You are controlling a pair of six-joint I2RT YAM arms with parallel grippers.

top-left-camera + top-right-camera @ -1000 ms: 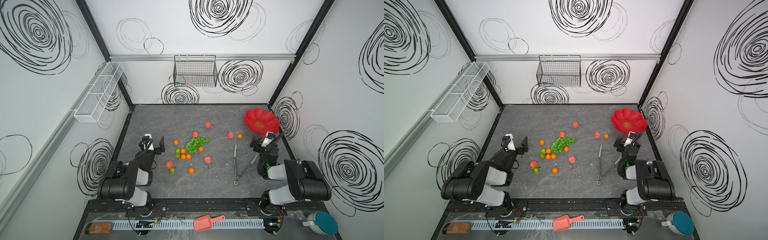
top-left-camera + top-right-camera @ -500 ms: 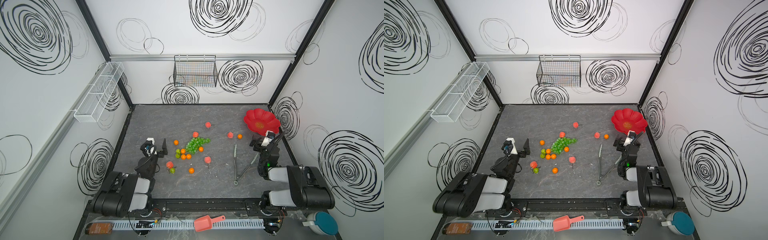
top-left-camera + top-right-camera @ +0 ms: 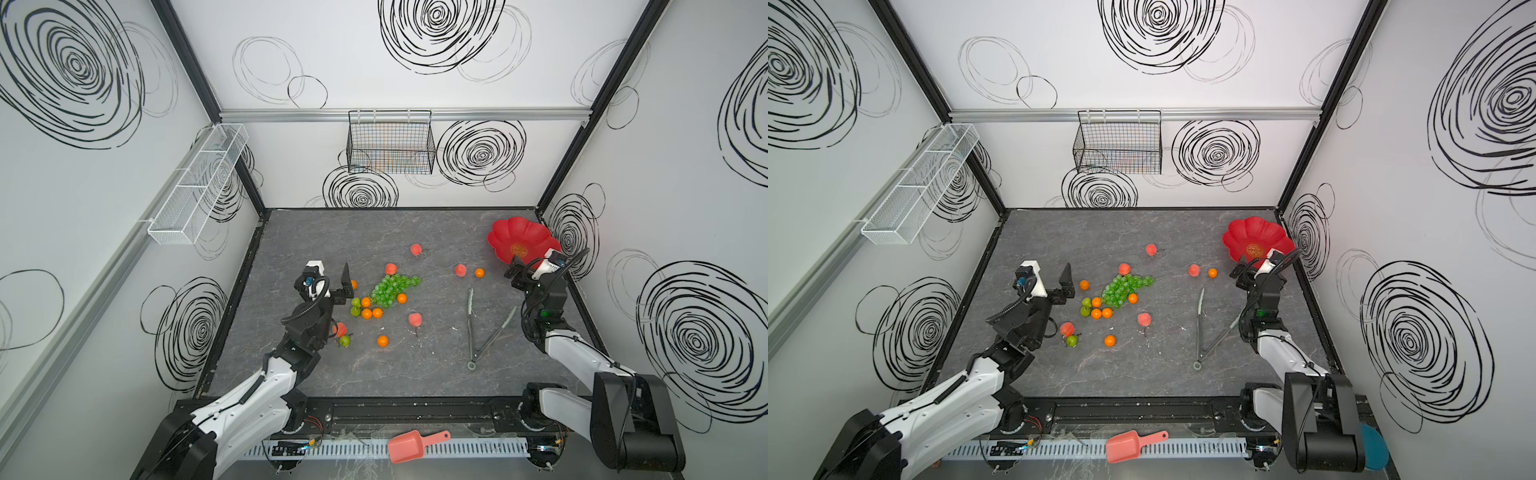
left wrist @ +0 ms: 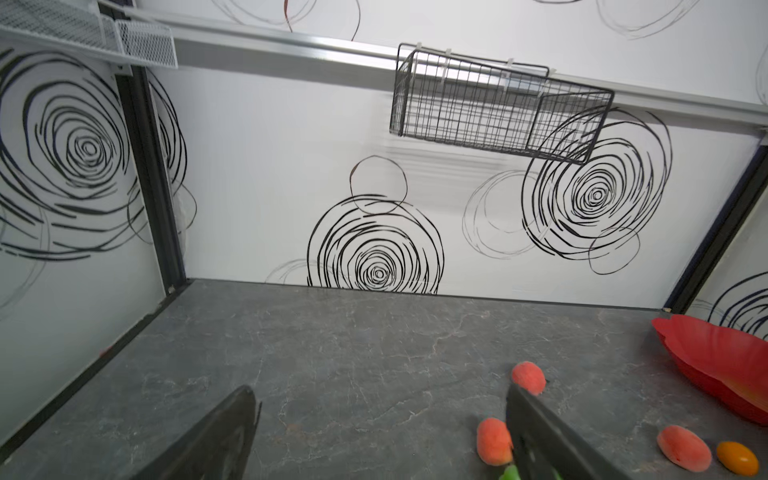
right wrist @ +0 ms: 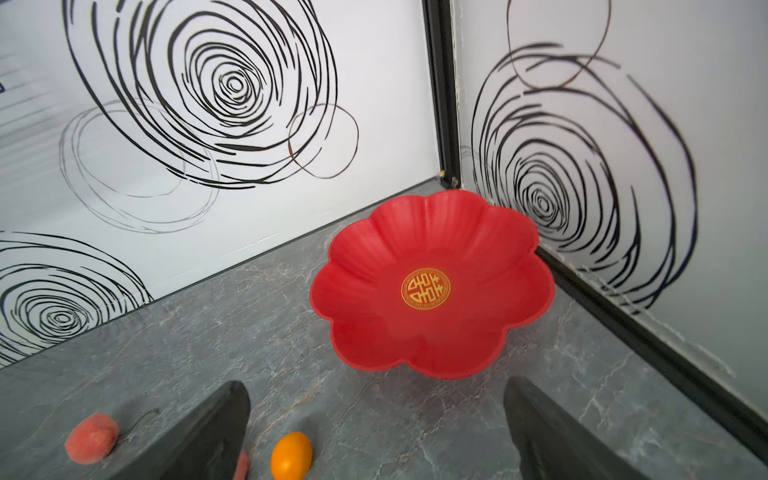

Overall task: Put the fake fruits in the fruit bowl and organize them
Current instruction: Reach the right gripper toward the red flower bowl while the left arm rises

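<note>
Your left gripper [image 3: 328, 278] hangs over the left side of the bench [image 3: 374, 232], jaws spread wide and holding nothing; it points ahead at bare bench, with the heap just to its right, so I judge it is lining up a first pick. That heap sits mid-bench: grapes [image 3: 392, 286] with oranges [image 3: 372, 312] and a pear [image 3: 356, 311] touching or just beside them, so a clean grab there needs care. Right of the heap the tongs [image 3: 473, 328] lie splayed and untouched; beyond them a peach [image 3: 460, 270] and an orange [image 3: 479, 273] rest just beside each other, near the bowl [image 3: 511, 232]. Your right gripper [image 5: 378, 388] faces that bowl, jaws wide open and empty, probably because those two fruits are its shortest carry. The bowl sits in the far right corner; nothing lies in it yet, so every fruit has to travel right.
</note>
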